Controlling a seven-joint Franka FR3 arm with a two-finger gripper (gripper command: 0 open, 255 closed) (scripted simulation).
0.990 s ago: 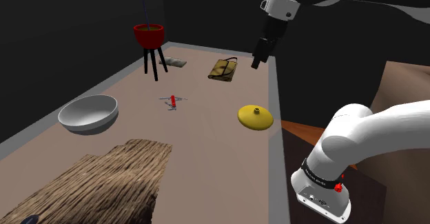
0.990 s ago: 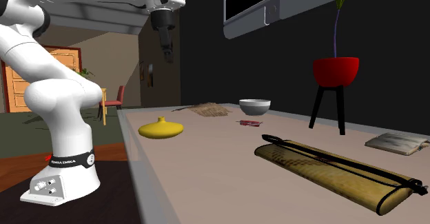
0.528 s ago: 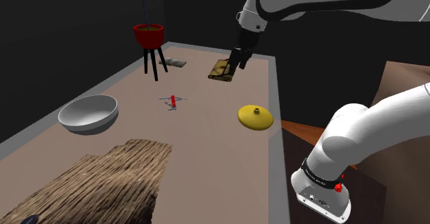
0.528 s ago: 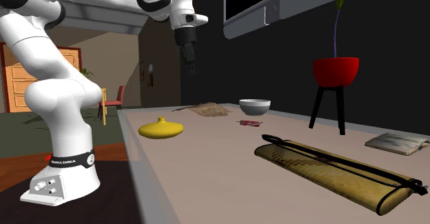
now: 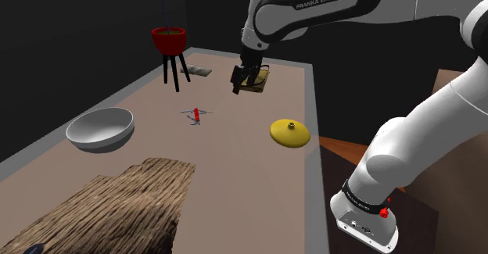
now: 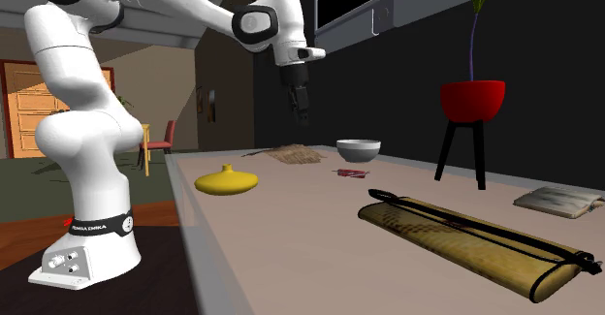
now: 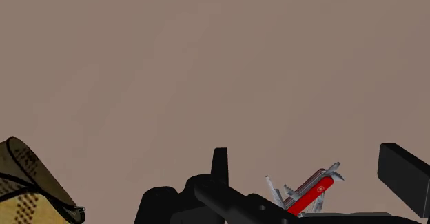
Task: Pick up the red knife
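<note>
The red knife (image 5: pixel 196 115), a pocket knife with its steel blades fanned out, lies mid-table between the grey bowl and the yellow lid. It is a small red mark (image 6: pixel 351 173) in the second exterior view. My gripper (image 5: pixel 238 81) hangs well above the table, off toward the shoulder view's upper right of the knife and in front of the olive pouch. In the second exterior view the gripper (image 6: pixel 303 117) points down, high over the table. Seen from the wrist, the gripper (image 7: pixel 303 155) is open, its fingers (image 7: pixel 219 165) wide apart, and the knife (image 7: pixel 310 192) lies far below between them, untouched.
On the brown table (image 5: pixel 235 147) stand a grey bowl (image 5: pixel 99 129), a yellow domed lid (image 5: pixel 290 132), an olive pouch (image 6: pixel 465 236), a red plant pot on black legs (image 5: pixel 168 41), a book (image 5: pixel 196 70) and a rough brown slab (image 5: pixel 117 202). The pouch's corner (image 7: pixel 27 185) shows beside the gripper.
The arm has swung from the table's right edge toward the shoulder view's left and lower, bringing the gripper over the table and nearer the knife. Nothing on the table moved.
</note>
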